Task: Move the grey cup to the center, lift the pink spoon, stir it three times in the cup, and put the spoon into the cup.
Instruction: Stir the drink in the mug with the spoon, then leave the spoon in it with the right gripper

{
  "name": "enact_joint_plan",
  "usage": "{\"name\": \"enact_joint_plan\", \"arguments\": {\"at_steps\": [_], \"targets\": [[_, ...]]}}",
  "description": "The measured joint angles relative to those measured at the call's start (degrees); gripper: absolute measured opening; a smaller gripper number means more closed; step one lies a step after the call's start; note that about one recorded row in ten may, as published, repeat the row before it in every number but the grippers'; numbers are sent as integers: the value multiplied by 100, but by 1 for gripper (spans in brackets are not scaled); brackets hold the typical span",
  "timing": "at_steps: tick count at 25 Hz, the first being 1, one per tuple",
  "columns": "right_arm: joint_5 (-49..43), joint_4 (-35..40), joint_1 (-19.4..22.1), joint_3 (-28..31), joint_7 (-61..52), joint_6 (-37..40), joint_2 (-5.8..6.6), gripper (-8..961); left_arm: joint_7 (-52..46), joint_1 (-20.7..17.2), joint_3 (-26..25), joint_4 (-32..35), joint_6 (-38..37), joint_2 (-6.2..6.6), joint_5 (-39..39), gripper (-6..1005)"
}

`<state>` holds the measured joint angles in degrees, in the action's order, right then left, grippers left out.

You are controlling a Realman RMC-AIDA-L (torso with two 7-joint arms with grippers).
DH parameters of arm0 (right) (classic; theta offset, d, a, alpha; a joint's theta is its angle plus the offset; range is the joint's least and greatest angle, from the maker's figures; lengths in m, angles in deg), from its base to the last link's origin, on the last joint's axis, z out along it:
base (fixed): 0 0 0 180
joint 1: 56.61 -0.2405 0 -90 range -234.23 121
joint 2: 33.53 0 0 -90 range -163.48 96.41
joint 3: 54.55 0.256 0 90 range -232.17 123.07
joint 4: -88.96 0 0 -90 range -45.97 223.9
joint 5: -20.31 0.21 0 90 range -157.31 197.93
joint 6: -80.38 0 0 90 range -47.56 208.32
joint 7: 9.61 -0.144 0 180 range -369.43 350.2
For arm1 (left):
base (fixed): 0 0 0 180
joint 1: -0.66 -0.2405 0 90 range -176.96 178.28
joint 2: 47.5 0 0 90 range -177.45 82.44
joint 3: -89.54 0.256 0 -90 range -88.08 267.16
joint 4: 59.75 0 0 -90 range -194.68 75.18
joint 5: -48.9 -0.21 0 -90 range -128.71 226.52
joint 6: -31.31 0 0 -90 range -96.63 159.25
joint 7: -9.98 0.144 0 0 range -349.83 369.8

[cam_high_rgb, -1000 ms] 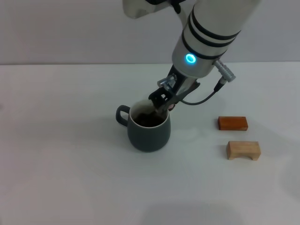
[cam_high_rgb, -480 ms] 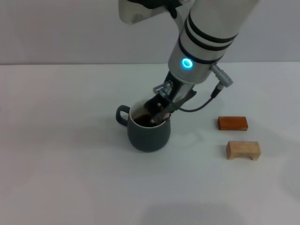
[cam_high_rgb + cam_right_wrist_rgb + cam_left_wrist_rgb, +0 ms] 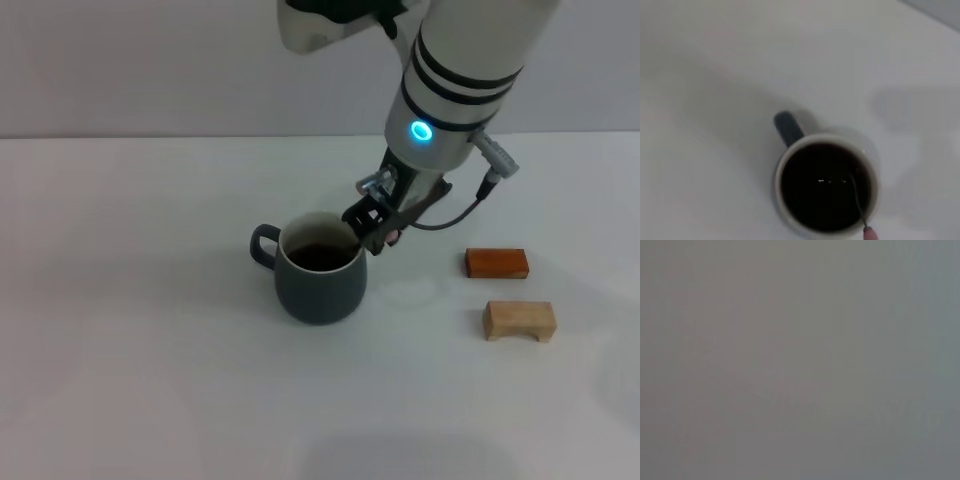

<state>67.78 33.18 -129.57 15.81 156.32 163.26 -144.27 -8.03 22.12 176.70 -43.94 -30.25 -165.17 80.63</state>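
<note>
My left wrist camera gives me nothing but a flat grey blur, and the left arm does not appear in the head view, so I cannot say anything about the left pincer. The right wrist camera does not show its own fingers either.

From the head view, the right pincer hangs just over the far right rim of the grey cup, its dark fingers pressed together on the pink spoon. Only a speck of pink shows there below the fingers; the rest is hidden by the pincer. In the right wrist view I can make out the spoon better: a thin metal neck slants into the dark liquid, and the pink handle start is cut off at the frame edge. The bowl is under the liquid and I cannot see it.

The cup stands upright near the middle of the white bench, its loop handle pointing to the robot's left.

Well apart on the right lie an orange-brown block and, nearer to me, a pale wooden block.
</note>
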Motion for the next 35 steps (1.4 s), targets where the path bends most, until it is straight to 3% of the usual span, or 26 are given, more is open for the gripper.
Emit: {"name": "enact_joint_plan", "arguments": {"at_steps": [7,14,23,29,35], "targets": [[390,-324,-21,11,5,-10,64,128,-1,28,2,-5,0,-2,0,12],[-134,90,-54,27,2,-274,30,129,-1,26,2,-8,0,-2,1,12],[388,-156,-146,30,1,9,15,129,-2,19,1,-8,-4,-2,0,12],[-26,33,-132,77,-14,-327,-1,129,-7,28,2,-9,-8,-2,-1,12],[-65,136,-159,117,-17,-165,-15,129,-9,33,-28,-8,-9,4,0,12]]}}
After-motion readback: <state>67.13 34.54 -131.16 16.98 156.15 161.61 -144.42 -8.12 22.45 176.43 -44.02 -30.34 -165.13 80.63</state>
